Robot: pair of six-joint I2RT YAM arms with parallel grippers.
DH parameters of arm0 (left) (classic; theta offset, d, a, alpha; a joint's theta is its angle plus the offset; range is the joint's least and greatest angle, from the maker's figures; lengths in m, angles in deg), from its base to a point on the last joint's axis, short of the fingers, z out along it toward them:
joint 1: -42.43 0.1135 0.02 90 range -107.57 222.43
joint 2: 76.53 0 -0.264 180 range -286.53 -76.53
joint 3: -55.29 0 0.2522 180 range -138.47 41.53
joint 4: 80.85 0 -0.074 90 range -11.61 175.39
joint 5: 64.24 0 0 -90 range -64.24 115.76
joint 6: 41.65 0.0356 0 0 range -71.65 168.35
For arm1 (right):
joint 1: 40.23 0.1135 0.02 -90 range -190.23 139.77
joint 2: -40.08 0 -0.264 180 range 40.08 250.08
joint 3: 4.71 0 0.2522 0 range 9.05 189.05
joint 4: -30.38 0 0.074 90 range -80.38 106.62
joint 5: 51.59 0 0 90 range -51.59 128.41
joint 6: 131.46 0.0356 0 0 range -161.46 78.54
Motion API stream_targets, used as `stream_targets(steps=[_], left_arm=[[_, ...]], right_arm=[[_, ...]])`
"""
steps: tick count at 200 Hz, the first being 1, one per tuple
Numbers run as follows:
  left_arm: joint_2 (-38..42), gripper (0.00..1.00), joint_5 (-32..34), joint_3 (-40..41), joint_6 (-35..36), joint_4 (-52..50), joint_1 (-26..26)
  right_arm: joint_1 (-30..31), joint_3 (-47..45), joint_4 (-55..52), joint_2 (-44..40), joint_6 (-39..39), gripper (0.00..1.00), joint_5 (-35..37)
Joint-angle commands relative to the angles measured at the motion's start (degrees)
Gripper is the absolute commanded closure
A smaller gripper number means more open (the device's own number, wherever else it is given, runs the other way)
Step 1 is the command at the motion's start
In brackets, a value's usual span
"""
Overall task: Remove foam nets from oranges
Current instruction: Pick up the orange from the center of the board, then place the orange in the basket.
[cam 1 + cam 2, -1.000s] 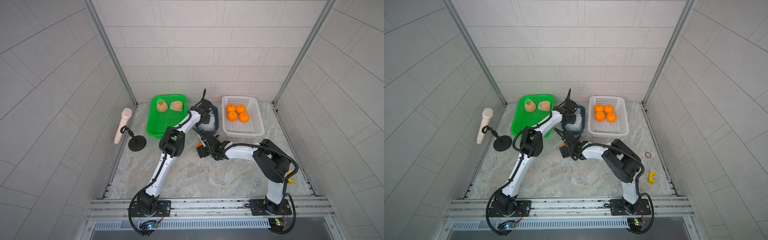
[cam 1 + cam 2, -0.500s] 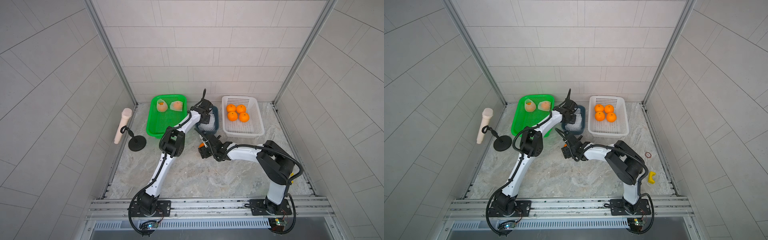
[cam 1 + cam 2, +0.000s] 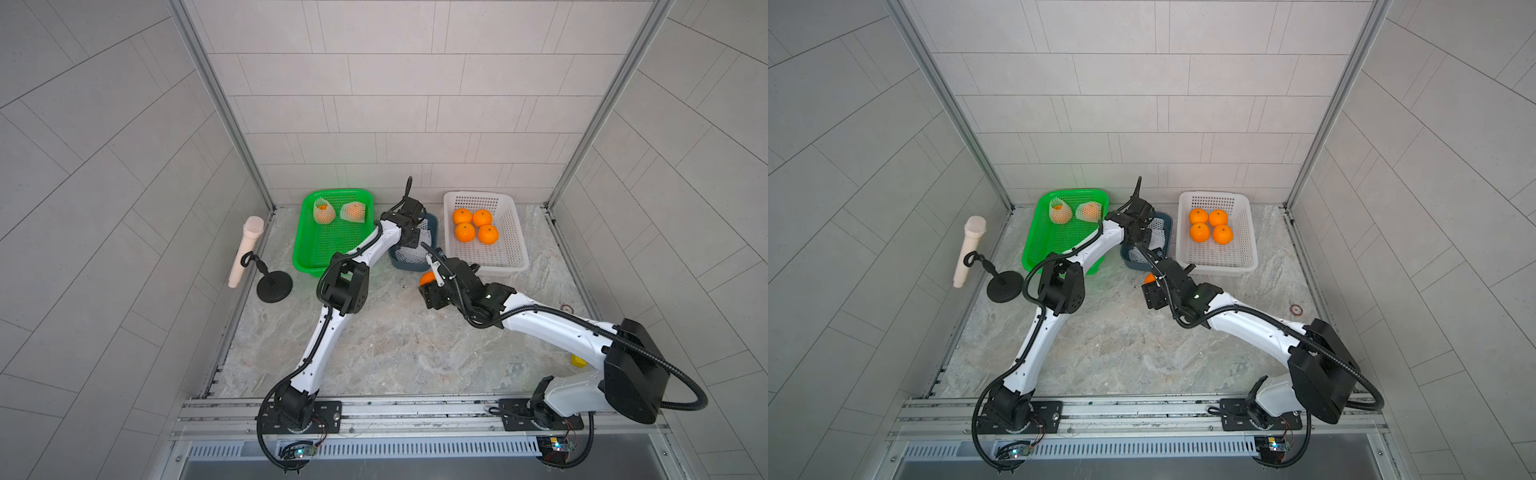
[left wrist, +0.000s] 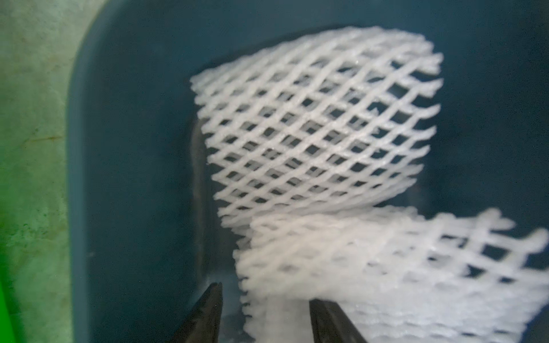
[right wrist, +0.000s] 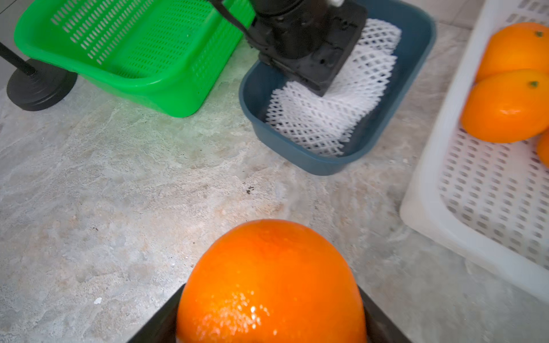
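My left gripper (image 4: 266, 303) hangs over the blue bin (image 3: 432, 222), jaws open. A white foam net (image 4: 297, 267) lies loosely between them, on top of another net (image 4: 320, 118). My right gripper (image 5: 270, 294) is shut on a bare orange (image 5: 271, 282), held just above the table in front of the bin (image 3: 426, 277). Two oranges in foam nets (image 3: 323, 211) (image 3: 354, 212) lie at the far end of the green basket (image 3: 328, 253). Several bare oranges (image 3: 473, 226) sit in the white basket (image 3: 494, 257).
A microphone (image 3: 245, 249) on a black round stand (image 3: 274, 286) is by the left wall. A small yellow piece (image 3: 578, 361) and a small ring (image 3: 564, 308) lie near the right wall. The three containers stand side by side along the back wall.
My right gripper has shifted a little to the right with the orange, toward the white basket. The left arm stays over the blue bin.
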Motion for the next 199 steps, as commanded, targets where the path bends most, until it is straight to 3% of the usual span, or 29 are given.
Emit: stream_targets(steps=[1,69,146,199], left_arm=[[4.1,0.46,0.9,1.2,-0.5,-1.9,-0.3],[8.0,0.43,2.1,1.9,-0.3,-1.6,-1.3],[12.4,0.42,3.6,3.4,0.2,-1.7,-2.1],[20.7,0.42,4.7,13.3,0.1,3.1,-3.2]], right_arm=[[-2.1,-1.4,-4.7,-4.6,-0.4,0.24,2.0],[-9.4,-5.3,-7.9,-14.3,-0.2,0.24,1.3],[-16.2,-4.5,-10.0,-16.9,-1.5,0.24,-1.4],[-21.5,0.6,-10.9,-14.0,-3.9,0.24,-3.9]])
